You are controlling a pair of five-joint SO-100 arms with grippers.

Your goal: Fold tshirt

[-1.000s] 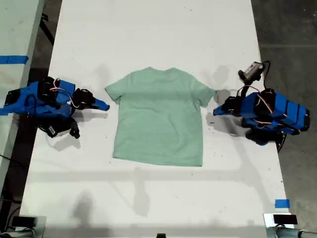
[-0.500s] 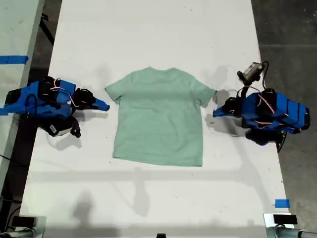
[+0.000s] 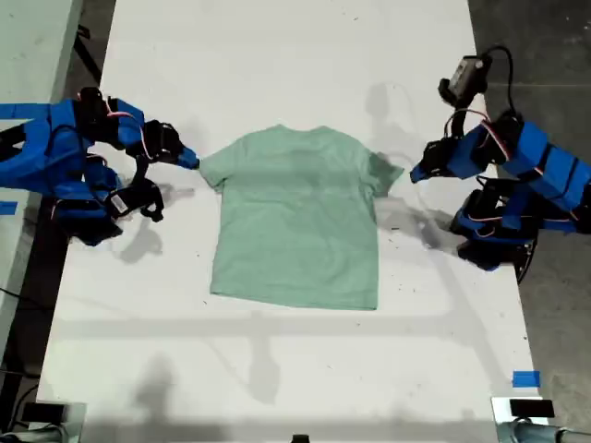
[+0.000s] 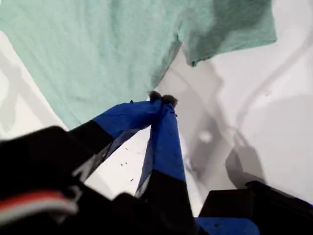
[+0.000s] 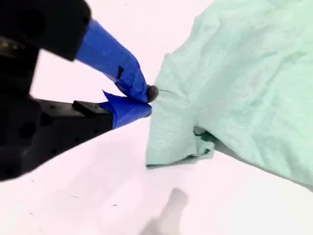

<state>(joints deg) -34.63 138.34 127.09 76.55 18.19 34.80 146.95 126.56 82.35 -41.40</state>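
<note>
Lying flat on table — tshirt; my first gripper fingers clenched, my second gripper — clenched

— What is met ahead of the first end effector?
— Bare tabletop is left beneath it; the tshirt lies just ahead.
— And at the second end effector?
— Cloth is met at its tips; open tabletop is left behind it.

tshirt: plain pale mint green, no print
counter: white
my first end effector: blue, black behind
my second end effector: blue, black behind
tape: blue
</note>
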